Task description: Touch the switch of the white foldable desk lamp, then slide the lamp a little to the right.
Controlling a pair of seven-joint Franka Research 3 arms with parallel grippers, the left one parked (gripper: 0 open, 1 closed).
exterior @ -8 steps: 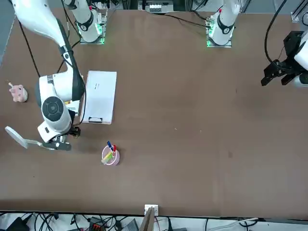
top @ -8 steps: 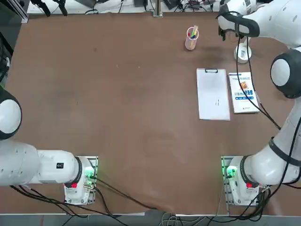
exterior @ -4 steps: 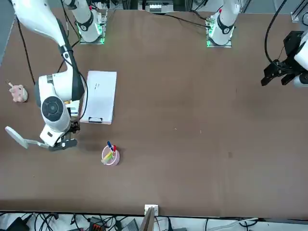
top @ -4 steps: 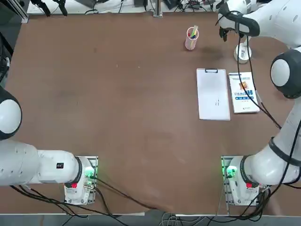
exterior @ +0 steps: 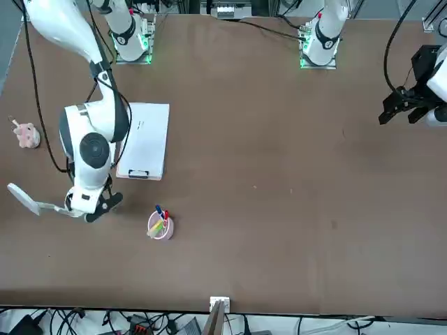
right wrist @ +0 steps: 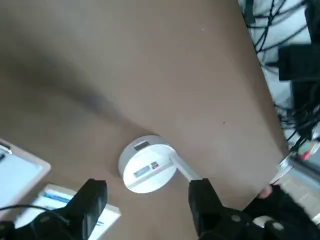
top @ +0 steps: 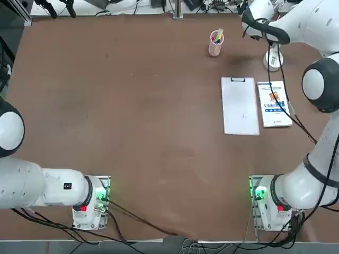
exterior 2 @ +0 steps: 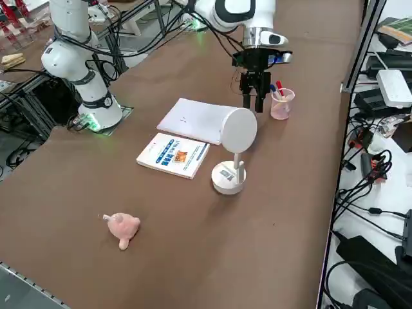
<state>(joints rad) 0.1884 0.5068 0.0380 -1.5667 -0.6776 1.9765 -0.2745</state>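
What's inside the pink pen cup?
The pink pen cup holds several pens: in the front view a red one, a blue one and a yellow-green one stick out. Its bottom can't be seen, so anything lying down there is hidden.

On the bench, the clipboard lies between the cup and the book.

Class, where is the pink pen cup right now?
In the top view, the cup stands right of centre near the far edge, just beyond the clipboard.
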